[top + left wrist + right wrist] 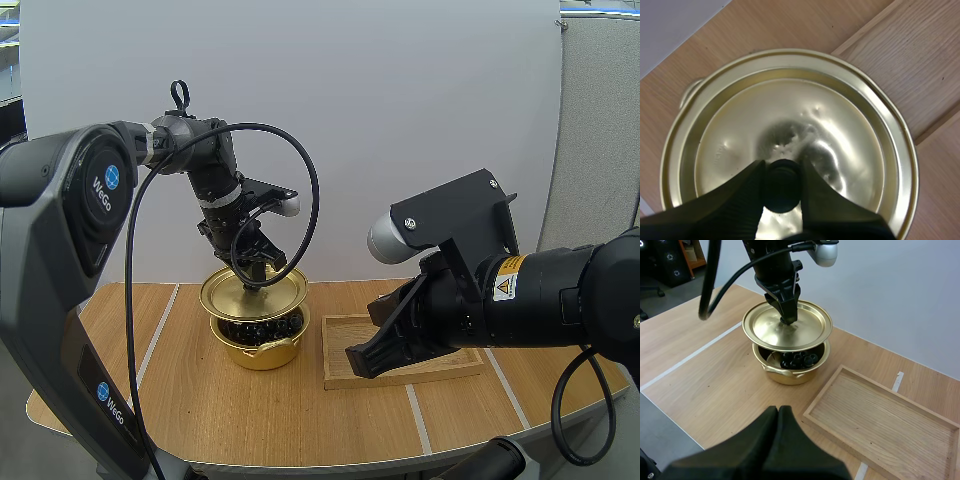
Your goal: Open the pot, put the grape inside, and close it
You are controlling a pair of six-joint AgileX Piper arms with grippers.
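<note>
Holding the lid point(253, 292) by its black knob point(782, 186): left jaws, clamped on the knob from both sides, fingertips point(752, 187) pressed against it and pointing down.

Lid: gold metal, round, dished. It hangs in the air directly over the pot point(262, 345), slightly tilted. A gap shows between its rim and the pot's rim on the side facing the right arm. Whether its far edge touches the pot cannot be told.

Pot: gold, shallow, with small side handles. It stands on the wooden surface point(190, 390), near the tray's short end. One handle point(690, 92) shows past the lid's edge in the left wrist view.

Grapes point(799, 359): dark bunch, lying inside the pot, seen through the gap below the lid. They sit directly beneath the left jaws, with the lid between, and well apart from the right jaws.

Tray point(880, 415): wooden, rectangular, low-rimmed, lying flat on the surface to the right of the pot.

Right jaws: together as one dark wedge, gripping nothing. They hang above the surface at the tray's near corner, pointing toward the pot and apart from it.
</note>
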